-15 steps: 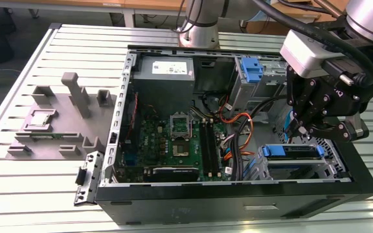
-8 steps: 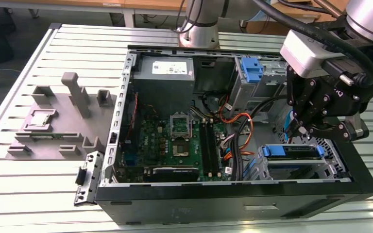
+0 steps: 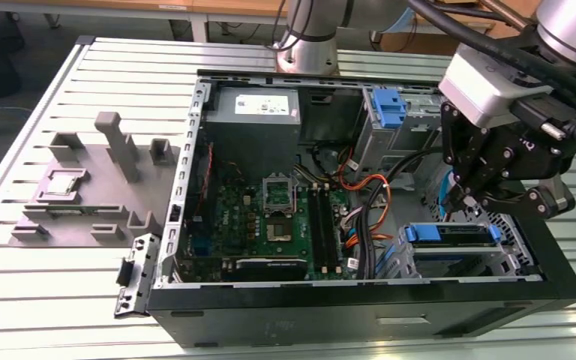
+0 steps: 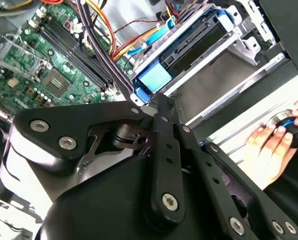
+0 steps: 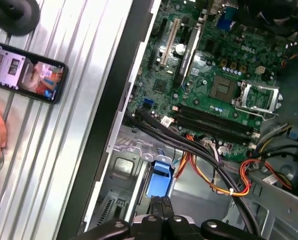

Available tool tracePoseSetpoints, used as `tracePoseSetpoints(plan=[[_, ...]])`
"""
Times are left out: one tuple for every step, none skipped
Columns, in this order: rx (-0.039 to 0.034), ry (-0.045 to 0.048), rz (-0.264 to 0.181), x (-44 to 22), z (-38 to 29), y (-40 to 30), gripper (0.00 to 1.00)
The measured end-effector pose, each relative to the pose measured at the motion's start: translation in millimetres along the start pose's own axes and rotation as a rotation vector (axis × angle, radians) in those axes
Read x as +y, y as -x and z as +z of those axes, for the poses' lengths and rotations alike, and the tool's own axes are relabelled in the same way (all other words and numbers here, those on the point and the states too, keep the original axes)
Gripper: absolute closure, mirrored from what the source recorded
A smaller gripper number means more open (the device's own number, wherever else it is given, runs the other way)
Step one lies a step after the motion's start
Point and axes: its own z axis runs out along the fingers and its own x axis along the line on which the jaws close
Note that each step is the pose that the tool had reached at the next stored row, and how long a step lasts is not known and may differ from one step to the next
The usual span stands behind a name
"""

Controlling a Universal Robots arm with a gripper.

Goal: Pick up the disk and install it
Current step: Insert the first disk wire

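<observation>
The open computer case (image 3: 368,300) is laid on the slatted table (image 3: 68,300); the disk (image 3: 448,234), in its blue carrier, is seated in the drive cage at the case's corner nearest the exterior view's right; the gripper (image 3: 465,201) is held just above it, fingers pressed together, nothing grasped; cables (image 3: 368,202) are crowded beside the cage; a grey fixture (image 3: 88,191) occupies the table's left side in the exterior view; a person's hand (image 4: 276,142) is rested on the table edge.
</observation>
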Motion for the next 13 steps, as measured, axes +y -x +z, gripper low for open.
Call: tracePoseSetpoints(plan=[[0.0000, 0.0000, -0.001, -1.8, 0.0, -0.5, 0.90], [0.0000, 0.0001, -0.001, -4.0, 0.0, -0.9, 0.90], [0.0000, 0.0001, -0.001, -6.4, 0.1, -1.2, 0.90], [0.0000, 0.0001, -0.001, -8.5, 0.1, -1.3, 0.90], [0.0000, 0.0001, -0.001, -10.3, 0.1, -1.4, 0.90], [0.0000, 0.0001, -0.001, -12.2, 0.1, -1.8, 0.90], [0.0002, 0.0001, -0.001, -14.1, 0.1, -2.1, 0.90], [0.0001, 0.0001, -0.001, -16.2, 0.2, -2.5, 0.90], [0.0000, 0.0001, -0.001, -18.4, 0.3, -3.0, 0.90], [0.0000, 0.0001, -0.001, -20.9, 0.3, -3.4, 0.90], [0.0001, 0.0001, -0.001, -23.0, 0.4, -3.7, 0.90], [0.0000, 0.0001, -0.001, -25.0, 0.5, -3.9, 0.90], [0.0001, 0.0000, -0.001, -26.6, 0.7, -4.0, 0.90]])
